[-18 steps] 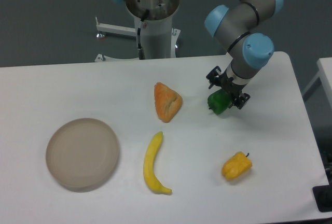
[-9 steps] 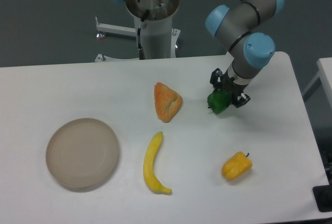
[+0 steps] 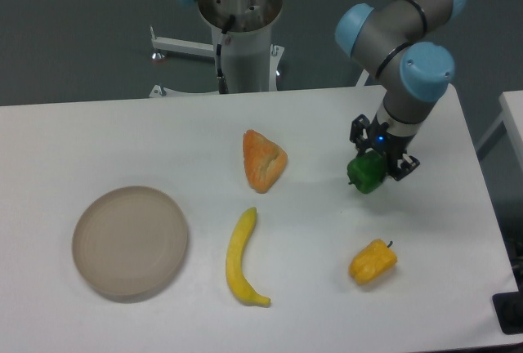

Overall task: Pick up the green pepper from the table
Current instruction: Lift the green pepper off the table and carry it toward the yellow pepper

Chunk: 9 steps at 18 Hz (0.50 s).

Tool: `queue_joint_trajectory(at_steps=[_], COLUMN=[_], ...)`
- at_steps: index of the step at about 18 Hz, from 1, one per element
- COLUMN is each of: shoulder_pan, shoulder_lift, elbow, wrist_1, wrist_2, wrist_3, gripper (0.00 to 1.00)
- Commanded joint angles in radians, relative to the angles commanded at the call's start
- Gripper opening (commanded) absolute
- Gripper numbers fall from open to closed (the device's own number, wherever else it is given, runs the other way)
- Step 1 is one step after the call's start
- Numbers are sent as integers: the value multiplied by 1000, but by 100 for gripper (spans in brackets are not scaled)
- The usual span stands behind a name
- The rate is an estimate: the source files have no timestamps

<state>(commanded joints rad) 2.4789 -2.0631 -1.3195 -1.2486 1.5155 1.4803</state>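
The small, glossy, lumpy dark-green bell pepper [image 3: 365, 172] is sitting pinched between the black jaws of the two-finger gripper [image 3: 377, 167], over the right part of the large matte white table [image 3: 106, 140]; it is clear of the tabletop. The grey-and-blue jointed arm [image 3: 402, 36] is reaching down from twelve o'clock. At six o'clock from the pepper a knobbly yellow-orange pepper [image 3: 373, 261] is lying. At nine o'clock a rough orange wedge-shaped piece [image 3: 263, 159] is resting, with a smooth curved yellow banana [image 3: 242, 256] at eight o'clock and a round beige plate [image 3: 130, 242] farther out.
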Motion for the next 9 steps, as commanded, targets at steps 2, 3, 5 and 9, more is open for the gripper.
queue_joint_trajectory(at_steps=[2,3,5,9], shoulder_pan=[0,0,-5,-5], shoulder_lift=[-25,-34,-55,-80], elbow=[54,75,121,164], wrist_1=[-5,-5,-6,-8], wrist_2=[5,8,28,84], wrist_3=[2,2,3,58], gripper=[34,34,34,34])
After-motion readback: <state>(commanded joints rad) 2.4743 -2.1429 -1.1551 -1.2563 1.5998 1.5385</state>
